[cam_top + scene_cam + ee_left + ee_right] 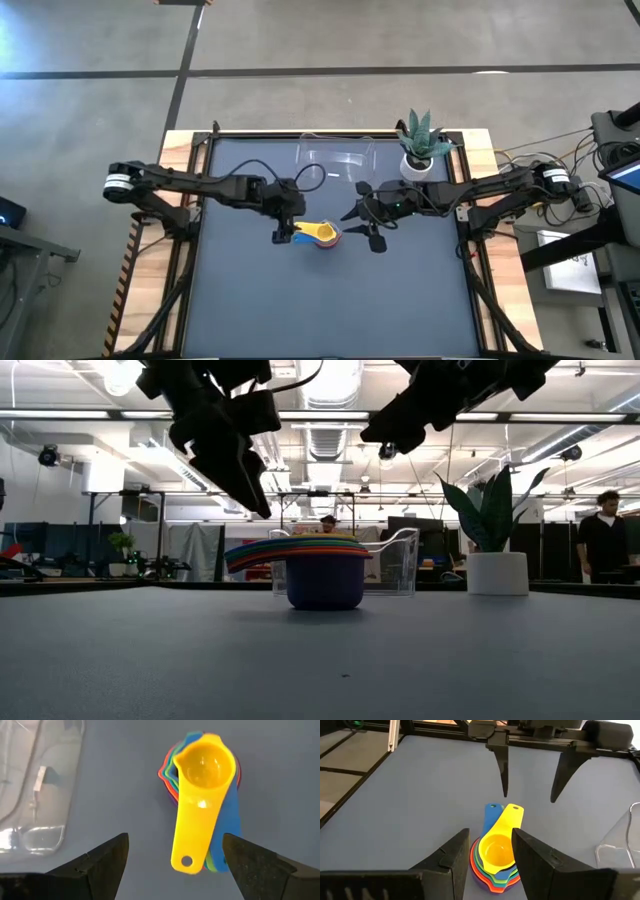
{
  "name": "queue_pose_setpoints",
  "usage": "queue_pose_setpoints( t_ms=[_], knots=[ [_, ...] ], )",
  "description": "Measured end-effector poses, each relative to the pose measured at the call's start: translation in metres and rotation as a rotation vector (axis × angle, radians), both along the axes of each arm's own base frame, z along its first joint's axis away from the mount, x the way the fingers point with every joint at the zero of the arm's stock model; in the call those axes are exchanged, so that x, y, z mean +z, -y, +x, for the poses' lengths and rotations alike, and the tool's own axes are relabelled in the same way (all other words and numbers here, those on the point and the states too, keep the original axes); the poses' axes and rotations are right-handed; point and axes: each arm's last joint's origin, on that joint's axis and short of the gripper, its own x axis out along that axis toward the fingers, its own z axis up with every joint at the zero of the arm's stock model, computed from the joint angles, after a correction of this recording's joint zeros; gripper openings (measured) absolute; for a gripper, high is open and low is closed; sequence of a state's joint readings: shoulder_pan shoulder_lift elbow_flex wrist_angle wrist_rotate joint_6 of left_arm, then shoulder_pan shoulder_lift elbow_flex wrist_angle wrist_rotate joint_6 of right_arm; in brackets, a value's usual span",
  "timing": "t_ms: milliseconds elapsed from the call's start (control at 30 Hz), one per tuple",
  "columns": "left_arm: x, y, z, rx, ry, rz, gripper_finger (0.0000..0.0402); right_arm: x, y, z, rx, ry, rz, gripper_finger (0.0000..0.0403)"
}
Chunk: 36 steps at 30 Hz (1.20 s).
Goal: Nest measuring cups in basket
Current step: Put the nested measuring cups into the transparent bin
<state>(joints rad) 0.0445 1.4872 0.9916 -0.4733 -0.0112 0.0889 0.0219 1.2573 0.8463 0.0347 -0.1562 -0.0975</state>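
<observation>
The measuring cups [322,235] sit nested in one stack on the grey table mat, the yellow cup [204,767] on top and a dark blue-purple bowl [324,584] at the bottom. Their fanned handles point toward the table's left. The clear basket [335,158] stands apart from them, toward the far edge. My left gripper [175,840] hovers open above the handle ends, a finger on either side and clear of them [250,490]. My right gripper [490,832] is open too, raised just to the right of the stack [362,228].
A white pot with a spiky green plant [420,150] stands at the far right, beside the basket. Bare mat [330,300] stretches from the stack to the near edge. People and desks show in the room behind the table.
</observation>
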Motion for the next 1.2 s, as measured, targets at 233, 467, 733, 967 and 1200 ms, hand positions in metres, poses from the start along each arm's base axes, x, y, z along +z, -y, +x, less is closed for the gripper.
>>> queue_pose_setpoints(
  t_ms=[233,467,733,967,1200],
  knots=[
    [0.003,0.002,0.004,-0.004,0.055,-0.001,0.0302,0.000,0.000,0.000,-0.002,-0.003,0.005,0.0137],
    [-0.004,0.013,0.010,0.002,0.048,-0.022,0.0323,-0.001,0.000,0.000,-0.004,-0.006,0.007,0.0137],
    [-0.030,0.028,0.028,0.007,-0.022,0.042,0.0338,-0.003,0.000,0.000,-0.005,-0.013,0.007,0.0137],
    [-0.031,0.028,0.039,0.021,-0.041,0.043,0.0338,-0.006,0.000,-0.002,-0.005,-0.023,0.007,0.0137],
    [-0.013,0.033,0.045,0.032,-0.045,0.000,0.0338,-0.009,0.000,-0.002,-0.005,-0.031,0.007,0.0137]
  ],
)
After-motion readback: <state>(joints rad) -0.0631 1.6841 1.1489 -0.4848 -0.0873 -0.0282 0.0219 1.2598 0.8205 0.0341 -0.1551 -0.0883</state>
